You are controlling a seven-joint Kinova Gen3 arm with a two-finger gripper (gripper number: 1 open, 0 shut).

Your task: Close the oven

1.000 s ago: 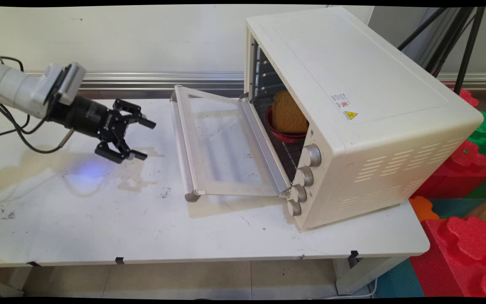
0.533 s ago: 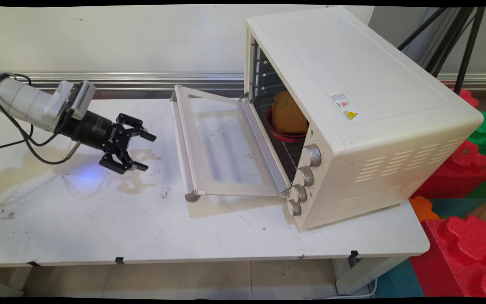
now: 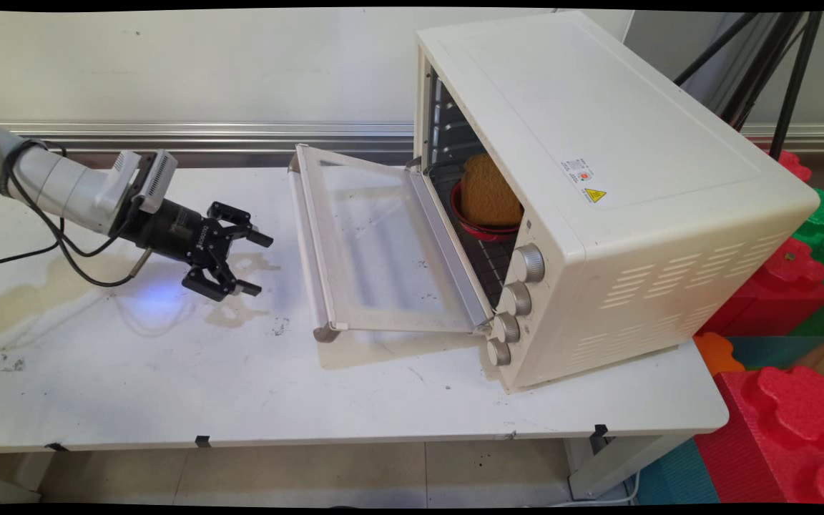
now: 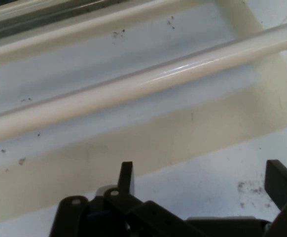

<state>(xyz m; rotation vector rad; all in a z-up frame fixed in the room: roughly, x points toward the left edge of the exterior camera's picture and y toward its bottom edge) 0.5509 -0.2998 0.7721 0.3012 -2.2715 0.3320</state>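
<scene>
My black gripper (image 3: 258, 263) hangs open and empty just above the white table (image 3: 169, 372), a short way left of the toaster oven's lowered glass door (image 3: 376, 250). The door's cream handle bar (image 3: 308, 250) faces the gripper; in the hand view this handle bar (image 4: 133, 89) runs slantwise across the picture, beyond the open gripper (image 4: 202, 180). The cream toaster oven (image 3: 598, 186) stands at the right with its door folded down. Inside, a slice of brown toast (image 3: 491, 189) leans in a red bowl (image 3: 480, 225) on the wire rack.
Four knobs (image 3: 516, 304) line the oven's front right side. Yellowish stains (image 3: 40, 286) mark the table under the arm. Red and green foam blocks (image 3: 784, 400) are stacked off the table's right end. Black tripod legs (image 3: 777, 64) stand behind the oven.
The gripper has moved right and down toward the door handle, staying open. The oven, door, toast and bowl have not moved.
</scene>
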